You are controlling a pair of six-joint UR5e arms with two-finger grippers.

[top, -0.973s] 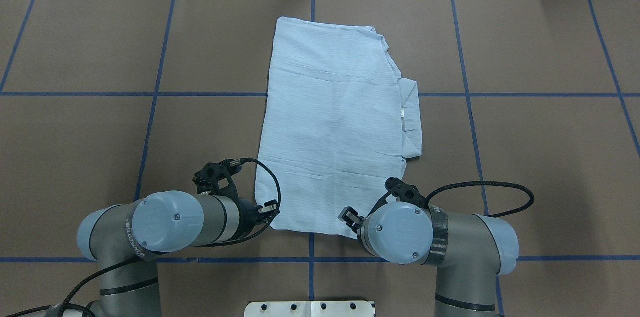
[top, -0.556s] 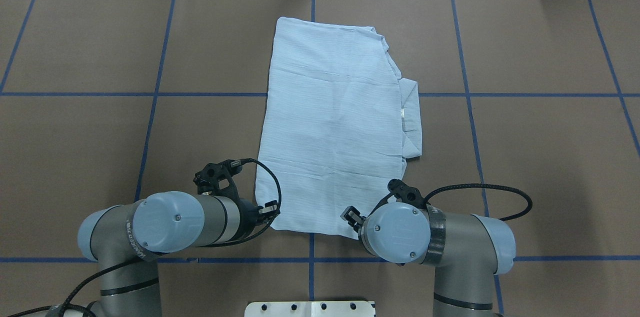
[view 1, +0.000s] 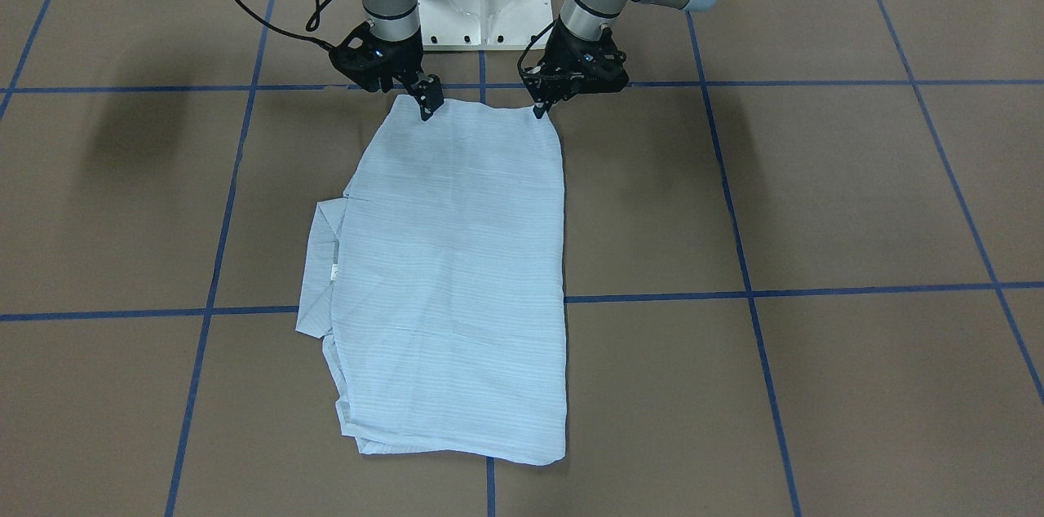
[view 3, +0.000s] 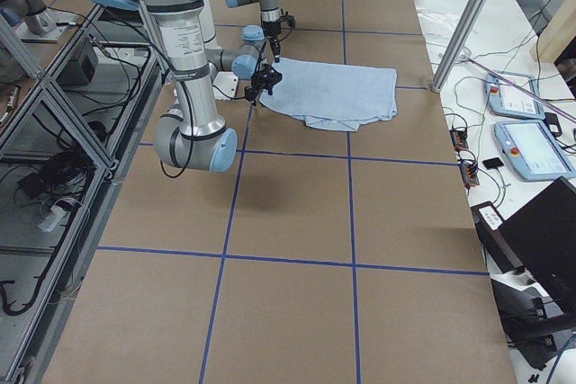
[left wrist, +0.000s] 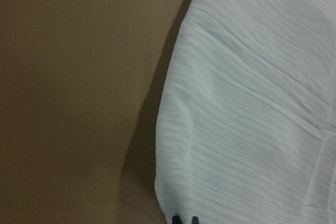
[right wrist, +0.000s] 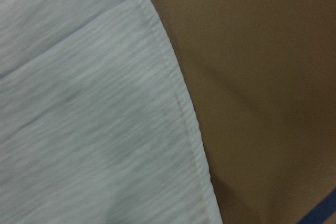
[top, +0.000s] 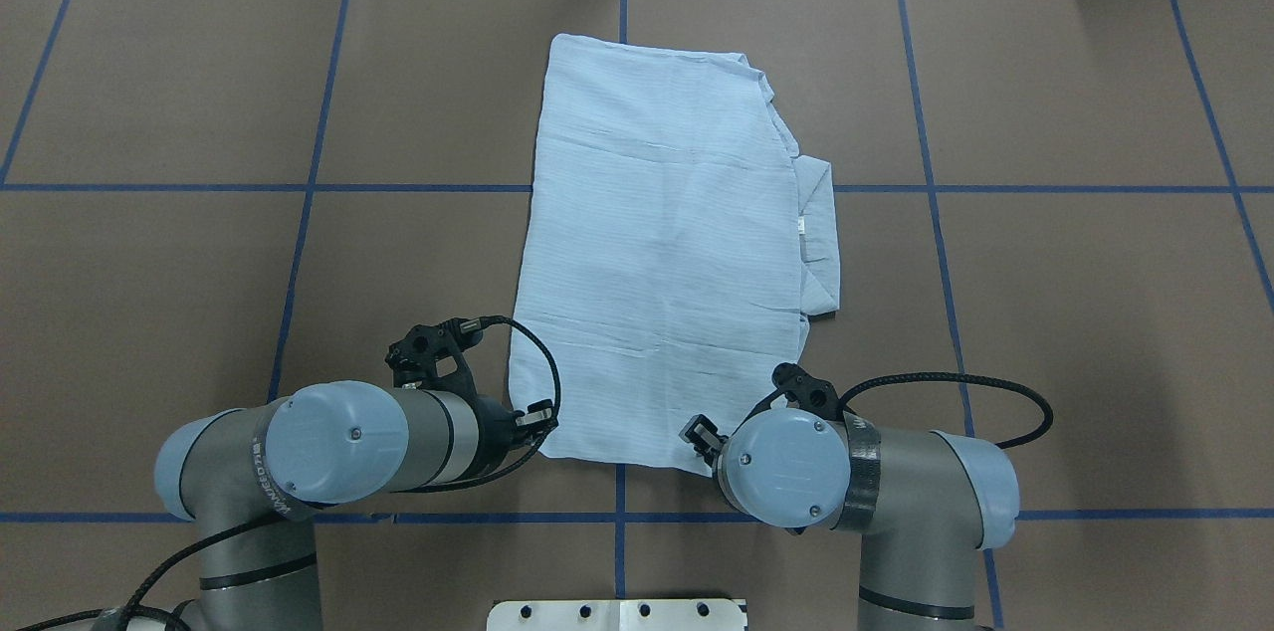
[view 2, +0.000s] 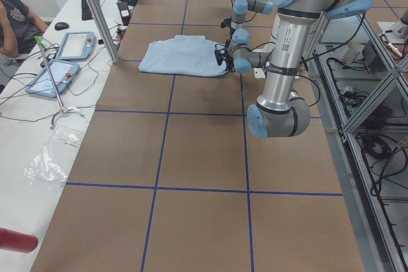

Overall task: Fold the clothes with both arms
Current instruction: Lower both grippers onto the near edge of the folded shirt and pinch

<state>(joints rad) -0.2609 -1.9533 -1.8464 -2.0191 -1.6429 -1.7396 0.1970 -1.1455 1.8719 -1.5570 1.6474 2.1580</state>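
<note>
The shirt [top: 667,243] lies flat at the middle of the bench [top: 199,113], already folded into a long panel that runs away from the robot. A narrower layer [top: 821,243] sticks out from under the panel's right edge. The near hem lies just ahead of both wrists, and its left corner appears slightly raised at the left end effector.

The left end effector [view 1: 538,111] stands at the hem's left corner. Its wrist view shows two dark fingertips [left wrist: 179,219] close together at the cloth's edge, but whether fabric sits between them cannot be told. The right end effector [view 1: 426,105] touches down on the cloth just inside the hem's right corner. Its fingers are out of its own wrist view, which shows only the stitched side edge, but they are spread wide.

The step in hand is judged to be seizing the two near corners so that the hem can be carried toward the far end.

Risks:
- One end effector may catch only the top ply, and the lower layers would then drag and open the fold.
- Thin cloth may slip from a shallow pinch once it is lifted.
- Unequal travel of the two arms would skew the crease.
- The protruding layer on the right could snag and bunch under the panel.
</note>
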